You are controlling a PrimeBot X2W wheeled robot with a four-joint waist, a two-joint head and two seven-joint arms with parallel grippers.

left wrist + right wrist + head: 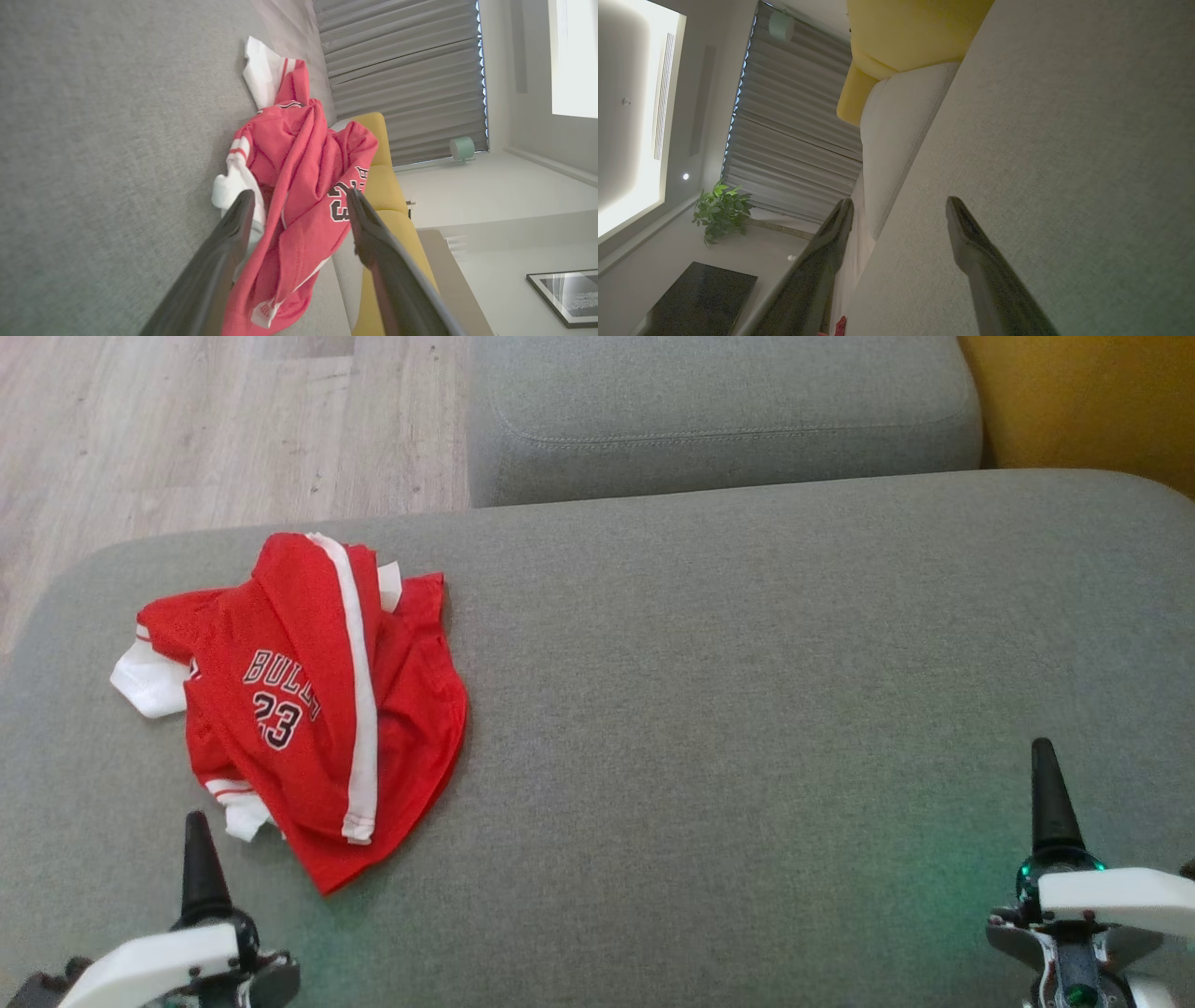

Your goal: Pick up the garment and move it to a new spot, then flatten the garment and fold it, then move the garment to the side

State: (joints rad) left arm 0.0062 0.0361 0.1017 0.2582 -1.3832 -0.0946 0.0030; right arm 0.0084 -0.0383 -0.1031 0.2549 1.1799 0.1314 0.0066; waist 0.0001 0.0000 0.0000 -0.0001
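Note:
The garment (308, 700) is a red jersey with white trim and the number 23, lying crumpled on the left part of the grey cushion (747, 709). My left gripper (198, 831) sits at the lower left, just short of the jersey's near edge. In the left wrist view the left gripper (299, 198) is open, and the garment (299, 154) lies beyond the fingertips, not gripped. My right gripper (1044, 756) is at the lower right, far from the jersey. Seen from its own wrist, the right gripper (900, 201) is open above bare cushion fabric.
A second grey cushion (719, 420) lies behind the first. A yellow seat (1092, 401) stands at the back right. Wooden floor (187, 429) shows at the back left, past the cushion's rounded edge. Bare fabric stretches to the right of the jersey.

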